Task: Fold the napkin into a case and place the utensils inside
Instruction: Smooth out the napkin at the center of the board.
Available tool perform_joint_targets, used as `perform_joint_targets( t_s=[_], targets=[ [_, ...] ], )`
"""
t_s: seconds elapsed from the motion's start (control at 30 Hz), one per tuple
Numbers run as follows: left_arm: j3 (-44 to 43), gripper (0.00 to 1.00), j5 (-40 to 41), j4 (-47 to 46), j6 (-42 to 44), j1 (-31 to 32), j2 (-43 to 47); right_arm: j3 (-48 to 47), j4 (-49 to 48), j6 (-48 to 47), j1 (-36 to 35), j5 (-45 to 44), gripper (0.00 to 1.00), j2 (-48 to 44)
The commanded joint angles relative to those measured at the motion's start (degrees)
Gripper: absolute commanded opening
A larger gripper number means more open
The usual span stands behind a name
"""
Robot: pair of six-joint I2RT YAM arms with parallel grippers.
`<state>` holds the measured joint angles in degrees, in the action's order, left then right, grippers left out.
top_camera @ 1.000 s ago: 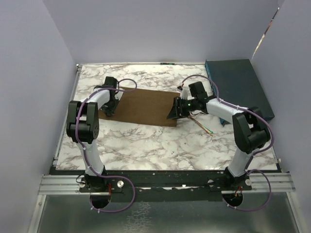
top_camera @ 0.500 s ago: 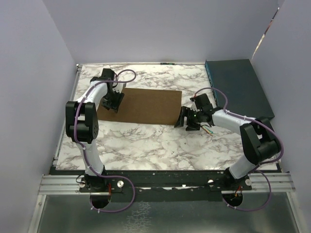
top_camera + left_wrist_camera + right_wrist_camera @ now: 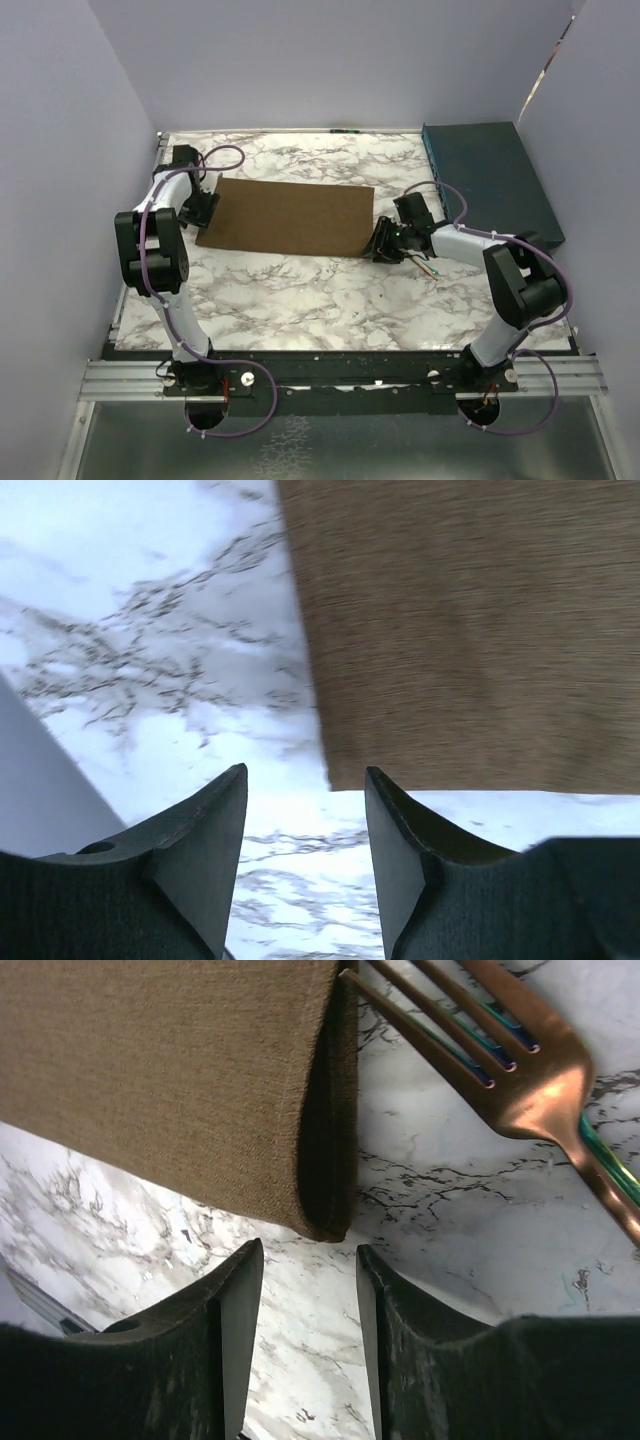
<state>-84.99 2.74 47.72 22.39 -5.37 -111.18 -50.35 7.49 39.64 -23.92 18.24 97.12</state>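
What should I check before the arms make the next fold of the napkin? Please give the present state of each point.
1. Left gripper open, nothing held: ok.
2. Right gripper open, nothing held: ok.
3. Napkin flat on the table: ok.
4. Near right corner of the cloth in front of the right gripper's gap: ok.
5. Fork clear of the cloth: cannot tell; its tines reach the folded right edge.
6. Fork inside the cloth: not ok; it lies on the table beside it.
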Motion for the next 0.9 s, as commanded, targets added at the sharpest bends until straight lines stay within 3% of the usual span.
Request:
perform_joint_targets(
  t_s=[0.0,0.33,0.63,0.87],
  targets=[
    [2.3,0.52,4.5,-4.0,2.9,-1.7,-0.4,-0.5,-0.3,1.7,-0.2,-3.4,0.44,1.3],
    [5.5,0.51,6.9,-7.5,4.9,-2.1,-1.0,-0.1,-2.9,3.8,-0.2,-2.3,0.39,3.1],
    [10.0,0.42,5.6,-9.1,5.7,-2.1,-1.5,-4.6,1.4,0.7,-0.2,-5.8,0.04,1.7],
    [12.5,0.34,-0.3,-7.7,4.6,-2.1,0.0,-5.8,4.7,-2.8,0.3,-8.3,0.01,1.4]
  ],
)
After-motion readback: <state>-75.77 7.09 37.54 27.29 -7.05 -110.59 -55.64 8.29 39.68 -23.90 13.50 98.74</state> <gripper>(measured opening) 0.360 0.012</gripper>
